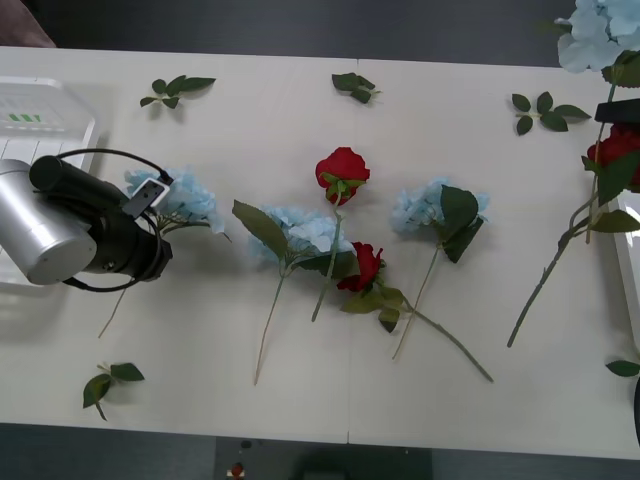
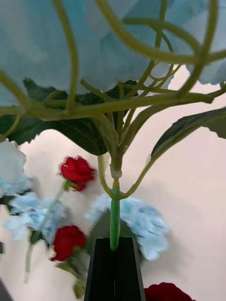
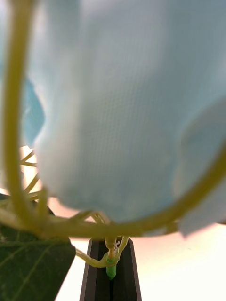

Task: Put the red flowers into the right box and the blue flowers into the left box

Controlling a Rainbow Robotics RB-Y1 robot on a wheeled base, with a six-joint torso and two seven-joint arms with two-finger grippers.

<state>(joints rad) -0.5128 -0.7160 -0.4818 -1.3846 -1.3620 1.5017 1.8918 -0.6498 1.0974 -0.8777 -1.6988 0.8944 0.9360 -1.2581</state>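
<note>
The left claw (image 3: 111, 277) pinches a blue flower's (image 3: 127, 103) stem, its head filling the space past the fingertips; the right claw (image 2: 115, 263) likewise clamps another hydrangea (image 2: 108, 42), stem running straight out from the fingers, table roses (image 2: 77, 171) blurred beyond.

On your white table (image 1: 300, 400) lie three pale-blue hydrangea heads on green stems (image 1: 300, 232) and two red roses (image 1: 342, 168). The silver left arm (image 1: 50, 225) covers the leftmost stem. The translucent bin (image 1: 40, 115) sits at far left; green leaf sprigs (image 1: 175, 90) are scattered about.
</note>
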